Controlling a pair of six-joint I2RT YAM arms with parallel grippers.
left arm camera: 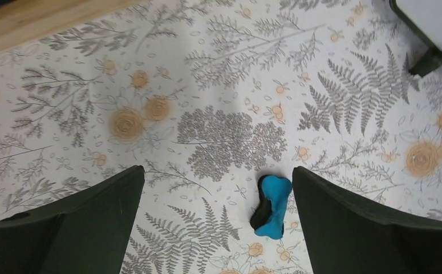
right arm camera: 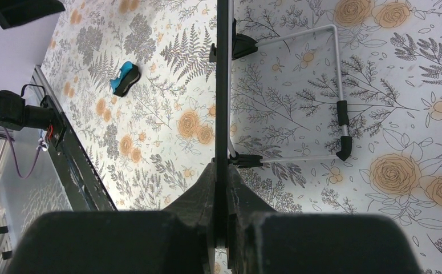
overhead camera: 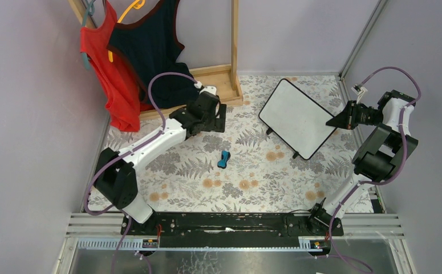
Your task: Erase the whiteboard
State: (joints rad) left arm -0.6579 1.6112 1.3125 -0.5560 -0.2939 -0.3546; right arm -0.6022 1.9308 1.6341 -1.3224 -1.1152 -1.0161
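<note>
The whiteboard [overhead camera: 297, 117], white with a thin black frame and small black feet, stands tilted at the right of the table. My right gripper [overhead camera: 333, 121] is shut on its right edge; the right wrist view shows the board edge-on [right arm camera: 223, 85] clamped between the fingers, with its wire stand [right arm camera: 338, 85] behind. The small blue eraser [overhead camera: 224, 159] lies on the floral cloth near the middle. My left gripper [overhead camera: 217, 121] is open and empty, hovering above and behind the eraser; in the left wrist view the eraser [left arm camera: 271, 205] lies just inside the right finger [left arm camera: 372, 228].
A wooden clothes rack [overhead camera: 224, 74] with a red top [overhead camera: 113, 68] and a dark top [overhead camera: 150, 51] stands at the back left. Walls close in on both sides. The board's corner and foot [left arm camera: 432, 57] show at the left wrist view's upper right.
</note>
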